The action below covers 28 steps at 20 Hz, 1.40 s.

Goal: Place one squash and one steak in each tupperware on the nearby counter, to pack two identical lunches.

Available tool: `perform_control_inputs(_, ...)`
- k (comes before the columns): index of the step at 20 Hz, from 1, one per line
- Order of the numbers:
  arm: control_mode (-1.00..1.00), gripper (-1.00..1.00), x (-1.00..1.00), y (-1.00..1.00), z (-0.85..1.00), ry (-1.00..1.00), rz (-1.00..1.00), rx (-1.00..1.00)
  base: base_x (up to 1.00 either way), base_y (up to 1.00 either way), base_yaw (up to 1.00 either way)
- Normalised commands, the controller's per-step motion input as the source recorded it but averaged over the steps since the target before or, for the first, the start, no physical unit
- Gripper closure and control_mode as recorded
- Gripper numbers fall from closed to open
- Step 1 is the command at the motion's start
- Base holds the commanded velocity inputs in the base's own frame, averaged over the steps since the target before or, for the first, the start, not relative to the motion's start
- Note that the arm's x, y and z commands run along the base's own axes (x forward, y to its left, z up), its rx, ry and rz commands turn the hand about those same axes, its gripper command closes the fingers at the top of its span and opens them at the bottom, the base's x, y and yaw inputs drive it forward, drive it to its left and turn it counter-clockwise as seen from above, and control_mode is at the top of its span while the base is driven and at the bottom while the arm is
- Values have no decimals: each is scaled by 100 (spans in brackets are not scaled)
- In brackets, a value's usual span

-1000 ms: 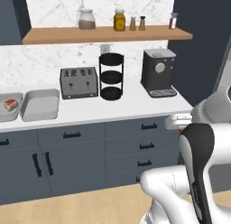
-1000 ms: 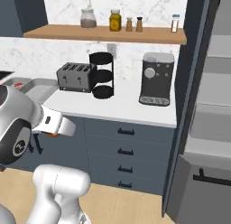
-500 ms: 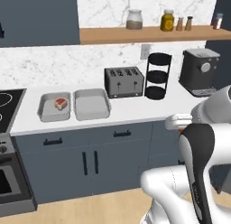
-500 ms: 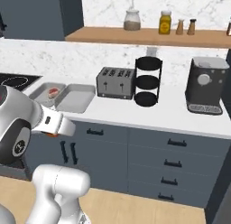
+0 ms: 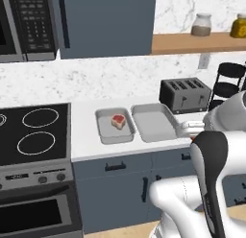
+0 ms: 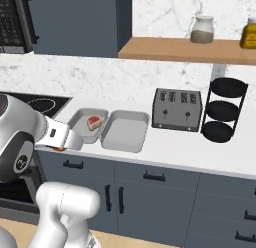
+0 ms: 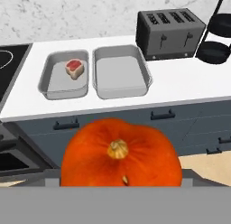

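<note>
The long white bench (image 7: 189,85) lies beyond the hand. On it, two shallow light-grey tupperware containers (image 7: 119,72) sit side by side; the left one holds a red steak (image 7: 74,67). The hand grips a round orange squash (image 7: 121,154), its jaws spread wide. No lettering is readable.

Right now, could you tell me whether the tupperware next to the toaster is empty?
Empty: the right tupperware shows only its bare grey floor, while the left tupperware holds one steak.
</note>
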Motion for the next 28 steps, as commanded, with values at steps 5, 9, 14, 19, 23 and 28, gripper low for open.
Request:
perform_control_inputs(5, 100, 100, 0, 0, 0, 0, 0, 0, 58, 56, 2)
perform_control_inputs(9, 100, 100, 0, 0, 0, 0, 0, 0, 48, 0, 0)
perform_control_inputs(14, 100, 100, 0, 0, 0, 0, 0, 0, 50, 29, 0)
perform_control_inputs(19, 100, 100, 0, 0, 0, 0, 0, 0, 28, 72, 0)
perform_control_inputs(23, 100, 100, 0, 0, 0, 0, 0, 0, 41, 25, 1)
perform_control_inputs(28, 100, 100, 0, 0, 0, 0, 0, 0, 45, -6, 2)
